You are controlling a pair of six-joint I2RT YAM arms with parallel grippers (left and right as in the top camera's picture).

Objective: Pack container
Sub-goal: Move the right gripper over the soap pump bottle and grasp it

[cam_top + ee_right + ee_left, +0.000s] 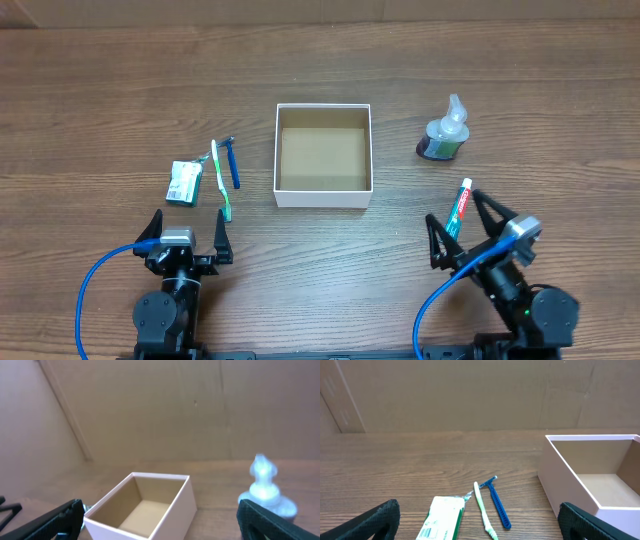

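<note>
The container (323,197), a square white box with a brown, empty inside, sits mid-table; it also shows as the container (567,480) and the container (182,510) in the wrist views. Left of it lie a green-white packet (184,183) (442,519), a green-white toothbrush (220,182) (482,507) and a blue razor (233,165) (498,506). My left gripper (187,232) (480,512) stands open just short of them, holding nothing. My right gripper (462,228) (161,510) is open too; a toothpaste tube (459,207) lies on the table well below its fingers, untouched as far as I can see.
A clear spray bottle (445,132) (262,485) with dark liquid stands right of the container. A cardboard wall closes off the table's far side. Blue cables trail from both grippers to the near edge.
</note>
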